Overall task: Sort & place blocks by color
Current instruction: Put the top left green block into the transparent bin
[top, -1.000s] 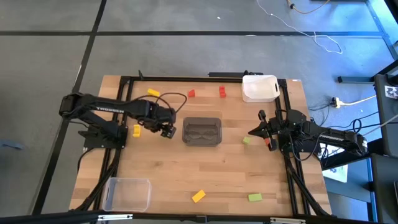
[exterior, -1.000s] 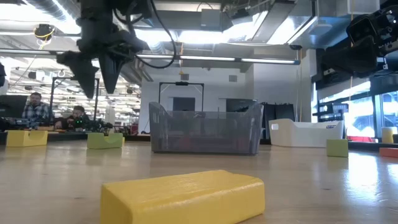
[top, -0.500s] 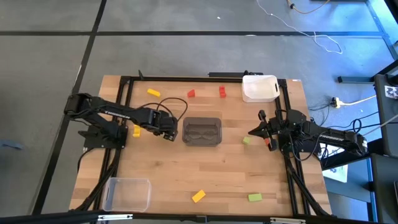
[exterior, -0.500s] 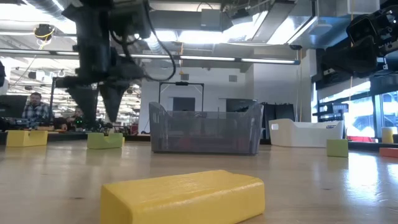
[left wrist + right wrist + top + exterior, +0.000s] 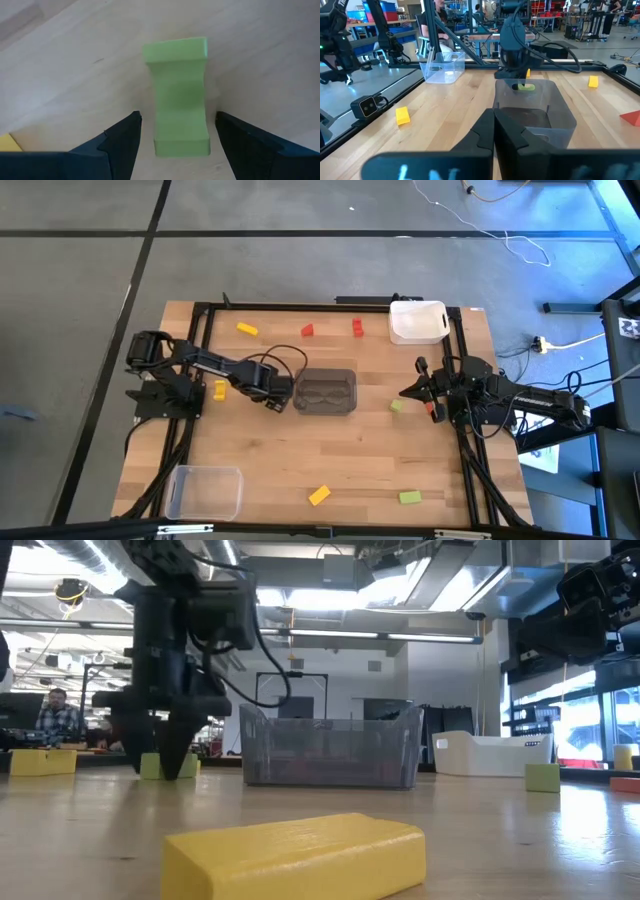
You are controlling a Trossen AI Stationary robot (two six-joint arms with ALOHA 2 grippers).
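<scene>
Left gripper (image 5: 272,393) is down at the table just left of the grey bin (image 5: 325,391), its fingers (image 5: 120,142) spread wide on either side of a light green block (image 5: 179,95) that lies flat on the wood between them, not yet pinched. Right gripper (image 5: 407,392) waits at the table's right side with its fingers closed on nothing.

Largest around them is the wooden table (image 5: 260,450), framed by black rails; beyond it the low view shows an open workshop with ceiling lights and people seated far off. A white bin (image 5: 417,321) stands at the far right corner and a clear bin (image 5: 203,491) at the near left corner.

Loose blocks lie scattered: a yellow block (image 5: 219,388) just left of the working gripper, another yellow block (image 5: 246,329) and two red blocks (image 5: 307,331) along the far edge, a green block (image 5: 397,406) near the right gripper, and a yellow block (image 5: 318,495) and green block (image 5: 409,497) at the near edge.
</scene>
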